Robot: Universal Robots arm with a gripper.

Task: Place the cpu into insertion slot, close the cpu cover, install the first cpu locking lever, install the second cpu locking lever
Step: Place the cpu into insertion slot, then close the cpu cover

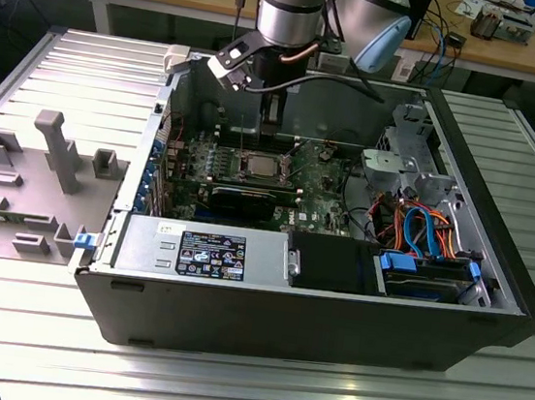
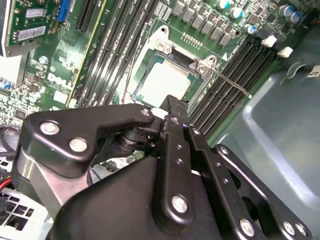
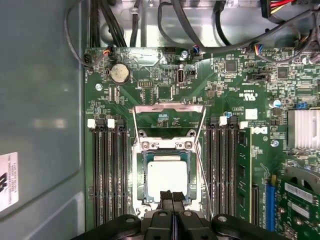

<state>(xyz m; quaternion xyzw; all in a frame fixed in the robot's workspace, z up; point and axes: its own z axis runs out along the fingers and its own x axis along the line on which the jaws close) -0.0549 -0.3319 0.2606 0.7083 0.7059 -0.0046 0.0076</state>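
Ribbed metal tabling (image 1: 244,392) is being occupied by an open black computer case (image 1: 330,325), with a grey fixture tray (image 1: 14,198) lying beside it at the exterior view's left and cluttered workbenches being seen behind. The arm (image 1: 291,8) is being held down into the case over the green circuit board (image 3: 150,75).

The cpu (image 3: 167,175) is being shown seated flat in the insertion slot (image 3: 167,145), its pale metal top facing up, between two banks of long memory slots (image 3: 107,170). The cpu cover (image 3: 169,107) is being kept swung open, its silver frame standing clear of the chip on the slot's far side from the gripper. A thin locking lever (image 2: 231,83) is being seen released, angled out beside the slot.

The gripper (image 3: 172,196) is being held in the air above the cpu. Its fingers are being pressed together and nothing is being gripped between them. The tips are not touching the chip.
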